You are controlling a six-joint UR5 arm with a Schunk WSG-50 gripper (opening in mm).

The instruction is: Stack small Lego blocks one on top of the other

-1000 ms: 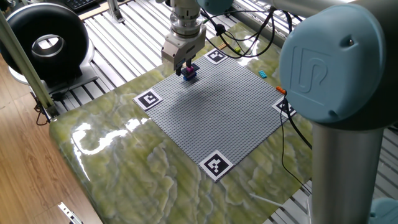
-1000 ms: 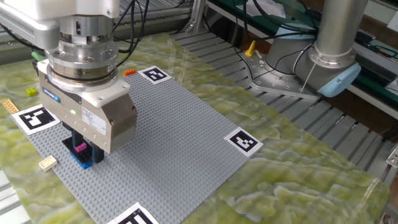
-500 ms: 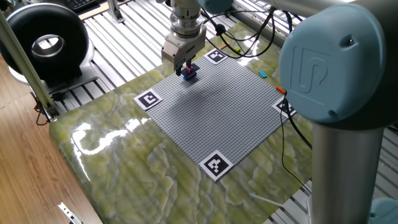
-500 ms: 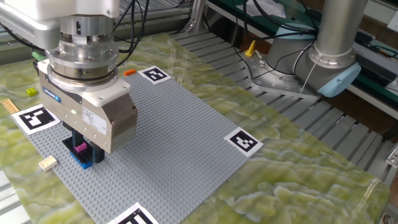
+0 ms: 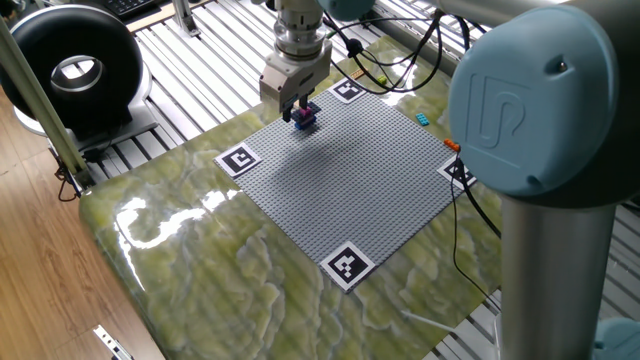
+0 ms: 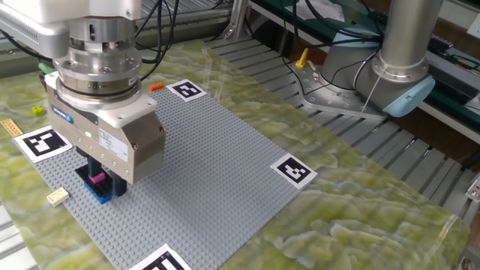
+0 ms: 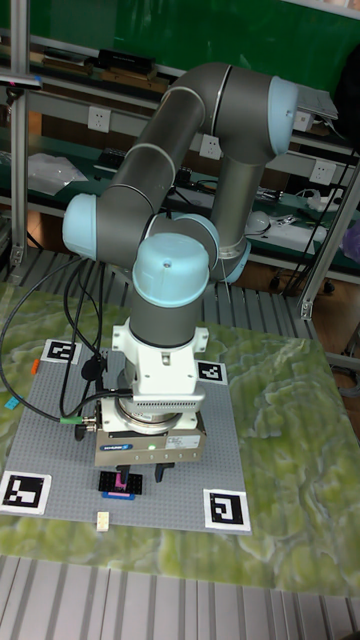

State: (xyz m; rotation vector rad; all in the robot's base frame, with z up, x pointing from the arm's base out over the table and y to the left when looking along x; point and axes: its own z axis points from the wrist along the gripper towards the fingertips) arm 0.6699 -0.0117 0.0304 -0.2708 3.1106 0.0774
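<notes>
Item: gripper (image 6: pixel 100 182), low over the grey baseplate (image 6: pixel 225 165) near its corner. One finger is on top of, the other off to the side of, a magenta brick (image 6: pixel 96 178) seated on a black brick atop a blue one (image 6: pixel 98 190), apparently pressing the stack together; grip or release cannot be told. Spare tan brick (image 6: pixel 56 196) lies on the tabletop (image 6: pixel 360 217).

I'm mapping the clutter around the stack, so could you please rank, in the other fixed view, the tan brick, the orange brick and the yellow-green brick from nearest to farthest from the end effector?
End effector as reference:
1. Tan brick, just off the grey baseplate's near-left edge.
2. Yellow-green brick, on the table far left.
3. Orange brick, behind the arm at the baseplate's far edge.
</notes>
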